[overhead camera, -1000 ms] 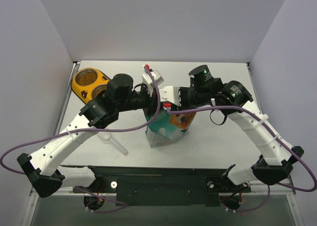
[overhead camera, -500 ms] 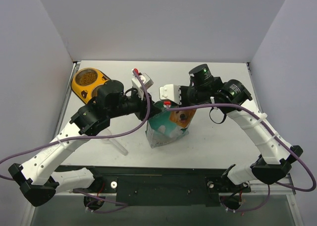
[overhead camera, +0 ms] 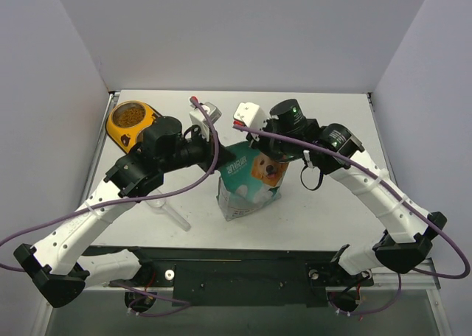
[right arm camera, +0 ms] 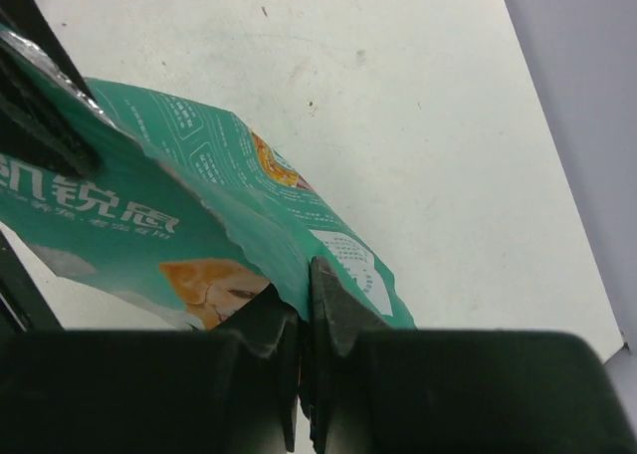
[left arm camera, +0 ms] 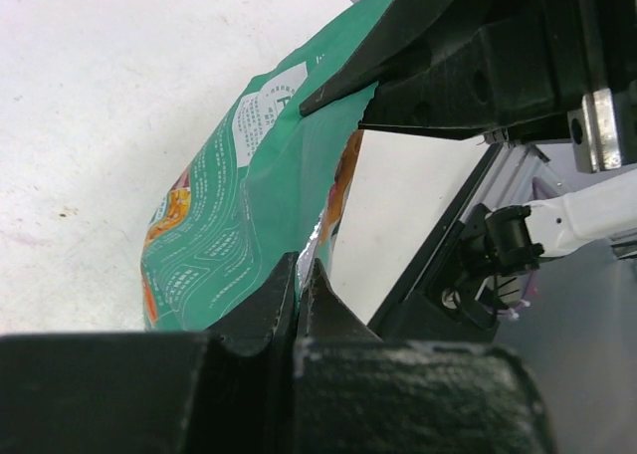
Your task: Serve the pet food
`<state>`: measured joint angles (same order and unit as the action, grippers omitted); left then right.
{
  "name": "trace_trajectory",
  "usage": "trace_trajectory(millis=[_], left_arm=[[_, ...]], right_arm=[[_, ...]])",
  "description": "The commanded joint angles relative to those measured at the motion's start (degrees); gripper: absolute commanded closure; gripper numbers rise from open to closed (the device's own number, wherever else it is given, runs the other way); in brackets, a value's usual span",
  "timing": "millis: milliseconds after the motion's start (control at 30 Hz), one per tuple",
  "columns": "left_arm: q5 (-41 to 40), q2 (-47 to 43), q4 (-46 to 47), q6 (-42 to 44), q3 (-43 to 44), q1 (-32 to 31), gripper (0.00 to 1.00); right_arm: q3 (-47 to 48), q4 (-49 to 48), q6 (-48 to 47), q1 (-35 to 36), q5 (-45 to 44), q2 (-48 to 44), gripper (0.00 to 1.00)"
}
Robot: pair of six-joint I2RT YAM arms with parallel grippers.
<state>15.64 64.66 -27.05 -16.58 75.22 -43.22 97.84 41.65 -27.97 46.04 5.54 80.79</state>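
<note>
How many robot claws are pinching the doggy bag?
2. The left gripper pinches the pouch at one side of its top edge, and the right gripper pinches the opposite side. Both are shut on it; no other gripper is in view.

Pouch [overhead camera: 251, 185] stands mid-table [overhead camera: 324, 218], with the left gripper [left arm camera: 299, 275] on its top edge at left and the right gripper [right arm camera: 307, 275] on the top edge at right. Feeder [overhead camera: 147, 113] sits back left, well apart from pouch, pet food [overhead camera: 130, 116] in its far bowl. Scoop [overhead camera: 168, 211] lies left of pouch, nearer the front.
</note>
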Motion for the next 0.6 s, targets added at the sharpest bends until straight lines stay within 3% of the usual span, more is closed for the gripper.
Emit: trace_trajectory(millis=[0,100,333,500,567], left_arm=[[0.81,-4.46,3.58,-7.94,1.86,0.59,1.0],[-0.87,-4.28,0.52,-8.64,3.09,1.12,1.0],[0.53,-5.95,1.91,-9.52,0.1,1.12,1.0],[0.62,-6.22,1.91,-9.0,0.1,1.12,1.0],[0.36,-6.22,1.56,-8.74,0.28,1.12,1.0]], right_arm=[[0.17,-6.14,4.65,-0.43,-18.28,-2.82,1.0],[-3.62,-10.52,4.49,-0.68,-26.95,-5.47,1.0],[3.23,-0.96,7.56,-9.64,-22.94,-3.63,1.0],[2.89,0.19,7.41,-10.89,-26.45,-4.5,1.0],[1.31,-0.25,4.87,-11.15,-29.61,-4.94,0.92]])
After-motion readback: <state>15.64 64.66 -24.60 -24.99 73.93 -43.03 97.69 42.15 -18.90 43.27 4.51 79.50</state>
